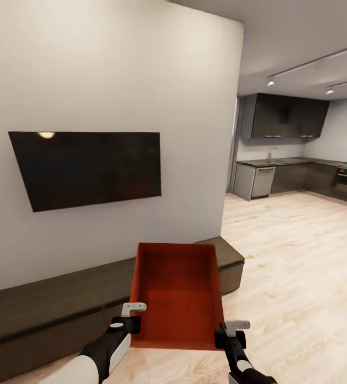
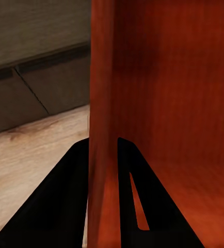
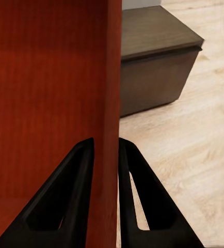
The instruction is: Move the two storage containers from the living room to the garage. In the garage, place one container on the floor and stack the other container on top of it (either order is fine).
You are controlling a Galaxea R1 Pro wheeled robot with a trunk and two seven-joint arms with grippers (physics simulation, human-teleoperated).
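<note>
I hold one orange-red storage container [image 1: 176, 290] level in front of me, over the light wood plank floor of the living room. Its open top faces up and it is empty. My left gripper [image 1: 133, 322] is shut on the container's left wall near the corner closest to me. The thin wall [image 2: 104, 103] runs between the two black fingers [image 2: 65, 206]. My right gripper [image 1: 227, 336] is shut on the right wall near its close corner, with that wall [image 3: 112, 77] pinched between its fingers [image 3: 138, 196]. The garage is out of view.
A long low dark-brown bench [image 1: 45, 304] runs along the white wall just beyond the container, under a black wall screen [image 1: 88, 165]. To the right, wood floor [image 1: 296, 266] stretches toward a kitchen with dark cabinets [image 1: 296, 176].
</note>
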